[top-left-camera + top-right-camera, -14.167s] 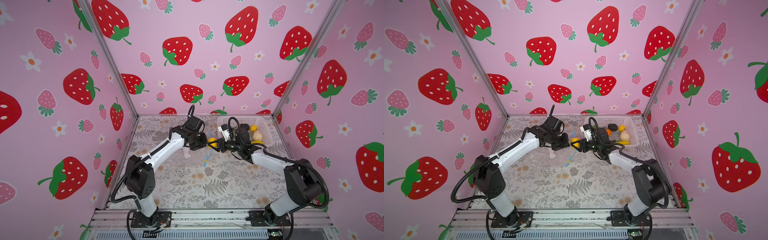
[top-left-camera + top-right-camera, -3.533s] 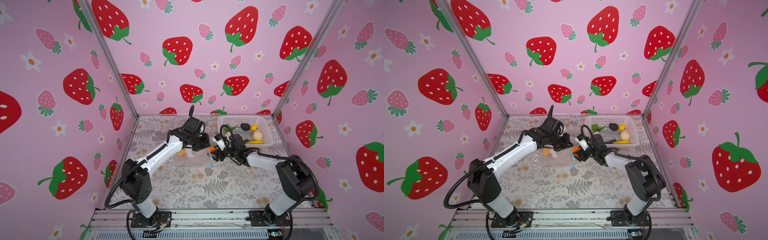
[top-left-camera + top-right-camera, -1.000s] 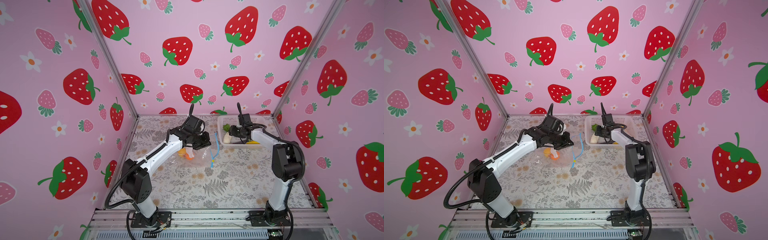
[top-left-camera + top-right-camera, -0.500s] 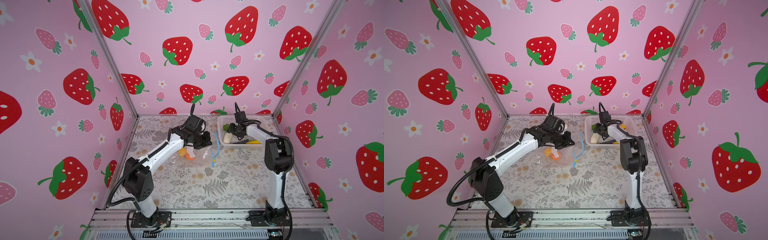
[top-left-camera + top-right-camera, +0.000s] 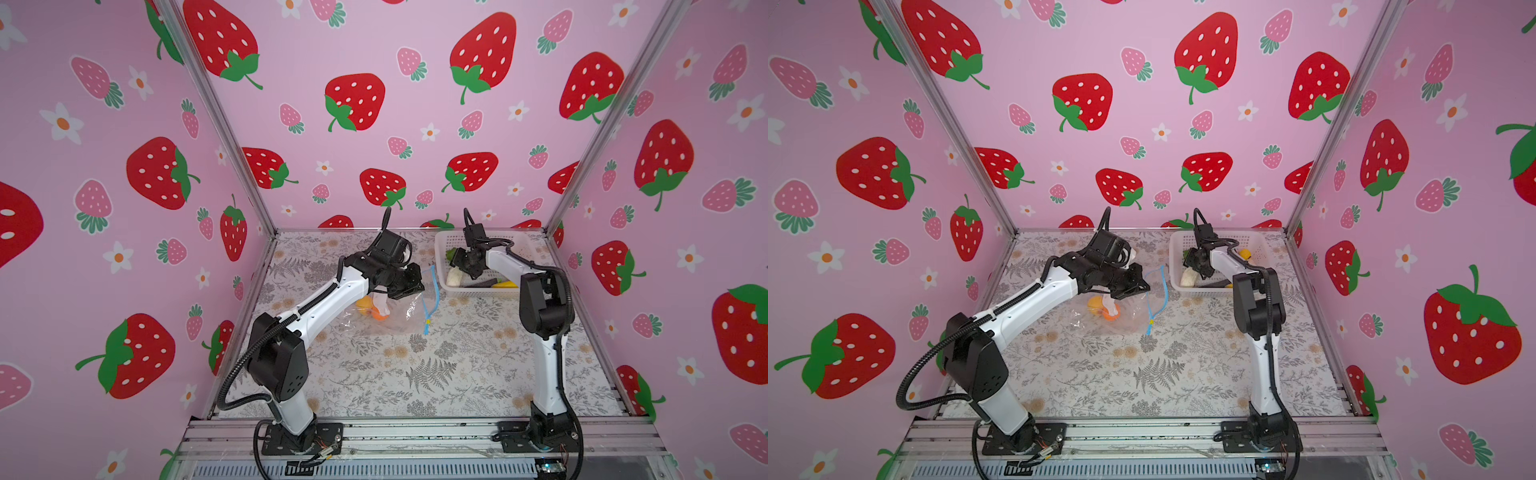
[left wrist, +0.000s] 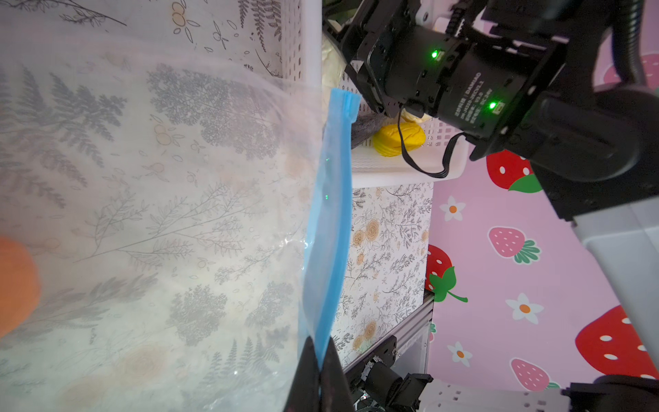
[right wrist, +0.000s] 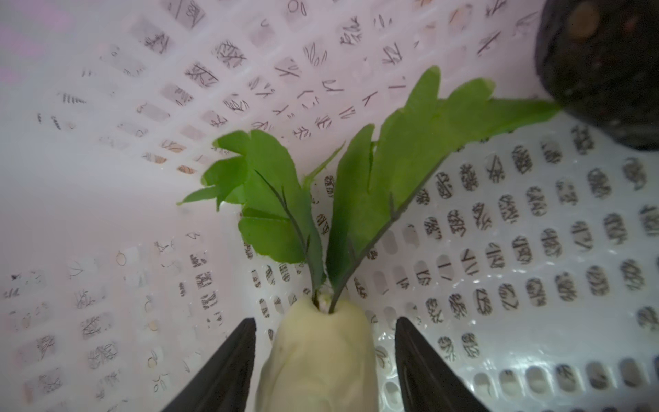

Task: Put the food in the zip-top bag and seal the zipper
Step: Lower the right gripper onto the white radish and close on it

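The clear zip-top bag [image 5: 395,318] [image 5: 1129,318] lies mid-table with an orange [image 5: 379,315] [image 6: 14,285] and a yellow piece of food [image 5: 1094,302] inside. My left gripper [image 5: 409,286] [image 5: 1136,289] [image 6: 319,360] is shut on the blue zipper [image 5: 432,291] [image 6: 330,221], holding the mouth up. My right gripper [image 5: 461,268] [image 7: 324,339] is open inside the basket. Its fingers stand apart on either side of the white radish [image 5: 454,277] [image 5: 1188,278] [image 7: 317,356], whose green leaves [image 7: 356,185] point away.
The white mesh basket [image 5: 440,249] [image 5: 1177,241] [image 7: 535,214] sits at the back right, close to the bag's mouth. It also holds a dark avocado [image 7: 602,64], a banana [image 5: 505,285] and a lemon [image 5: 1245,252]. Pink walls enclose three sides.
The right gripper has shifted toward the basket's left part and come down around the radish, its jaws a little wider. The left gripper still holds the zipper in place.
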Controlling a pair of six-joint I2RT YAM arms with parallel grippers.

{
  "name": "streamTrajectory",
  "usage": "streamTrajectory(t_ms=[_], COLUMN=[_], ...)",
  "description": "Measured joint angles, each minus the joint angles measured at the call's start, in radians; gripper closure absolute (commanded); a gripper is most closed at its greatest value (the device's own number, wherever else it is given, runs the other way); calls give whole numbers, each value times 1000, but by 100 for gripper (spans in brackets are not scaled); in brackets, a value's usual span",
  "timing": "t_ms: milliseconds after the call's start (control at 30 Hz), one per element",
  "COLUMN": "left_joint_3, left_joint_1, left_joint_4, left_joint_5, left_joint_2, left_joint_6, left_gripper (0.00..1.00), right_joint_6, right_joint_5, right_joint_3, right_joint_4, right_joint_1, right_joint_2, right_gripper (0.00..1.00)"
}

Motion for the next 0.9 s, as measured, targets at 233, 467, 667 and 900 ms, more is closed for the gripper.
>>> streamTrajectory(t_ms=[233,467,667,900], left_joint_3=[1,1,2,2], left_joint_1=[0,0,0,0], left_joint_4=[-2,-2,-2,-2], left_joint_5=[0,0,0,0], left_joint_2=[0,0,0,0], left_joint_6=[0,0,0,0], left_gripper=[100,100,100,100], right_joint_6=[5,6,6,6], right_joint_5=[-12,-29,-31,-21], right_joint_3=[0,0,0,0], right_joint_4=[-2,-1,1,1], right_joint_1=[3,3,11,26], right_joint_2=[2,2,2,2], right_gripper=[39,42,43,41])
